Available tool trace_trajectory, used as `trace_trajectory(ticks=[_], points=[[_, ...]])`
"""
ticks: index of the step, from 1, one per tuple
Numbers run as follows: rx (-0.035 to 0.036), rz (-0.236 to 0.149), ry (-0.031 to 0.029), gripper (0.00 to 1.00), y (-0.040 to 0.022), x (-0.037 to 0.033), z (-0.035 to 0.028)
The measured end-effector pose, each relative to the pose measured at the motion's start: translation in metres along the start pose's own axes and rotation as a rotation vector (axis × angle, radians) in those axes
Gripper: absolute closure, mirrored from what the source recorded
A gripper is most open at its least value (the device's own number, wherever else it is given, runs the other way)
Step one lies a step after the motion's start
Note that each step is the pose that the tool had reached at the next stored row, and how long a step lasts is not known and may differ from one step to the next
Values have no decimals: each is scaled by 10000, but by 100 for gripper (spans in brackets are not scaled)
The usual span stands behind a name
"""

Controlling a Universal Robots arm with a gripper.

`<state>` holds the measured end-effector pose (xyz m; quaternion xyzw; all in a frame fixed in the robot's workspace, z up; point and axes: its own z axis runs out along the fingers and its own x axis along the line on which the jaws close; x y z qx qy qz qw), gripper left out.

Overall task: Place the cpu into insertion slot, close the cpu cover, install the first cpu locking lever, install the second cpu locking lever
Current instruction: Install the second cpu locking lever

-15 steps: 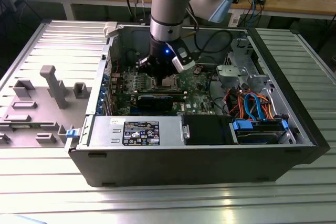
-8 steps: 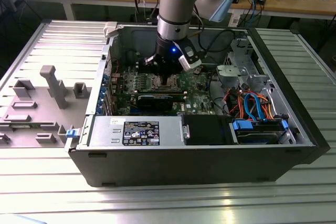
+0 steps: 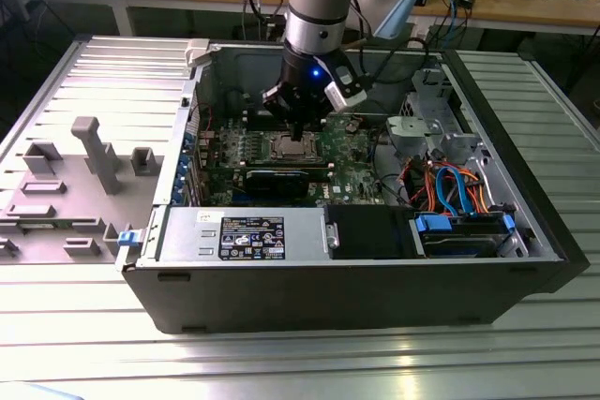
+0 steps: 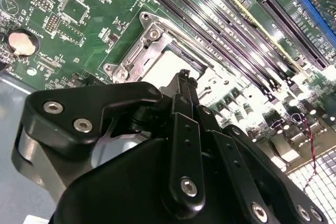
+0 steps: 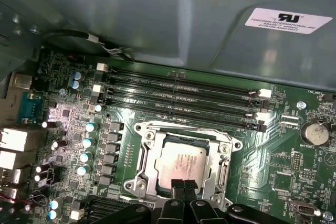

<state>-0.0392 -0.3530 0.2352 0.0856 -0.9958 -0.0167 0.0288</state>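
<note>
Your gripper (image 5: 183,184) hovers with jaws together just above the cpu (image 5: 184,162), which sits under the closed cpu cover (image 5: 144,153).

The exterior view looks down from in front at the whole open case (image 3: 347,259), from some way off. Both wrist views sit close above the motherboard (image 5: 273,145), looking down past the gripper (image 5: 182,186); all three share the socket (image 3: 292,145).

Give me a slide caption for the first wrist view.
Gripper poised over the cpu seated in the insertion slot, memory slots beyond.
</note>
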Motion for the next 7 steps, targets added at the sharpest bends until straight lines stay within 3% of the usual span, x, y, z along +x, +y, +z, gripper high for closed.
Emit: trace_trajectory(ticks=[7], points=[[0, 0, 0, 89, 0, 0, -3]])
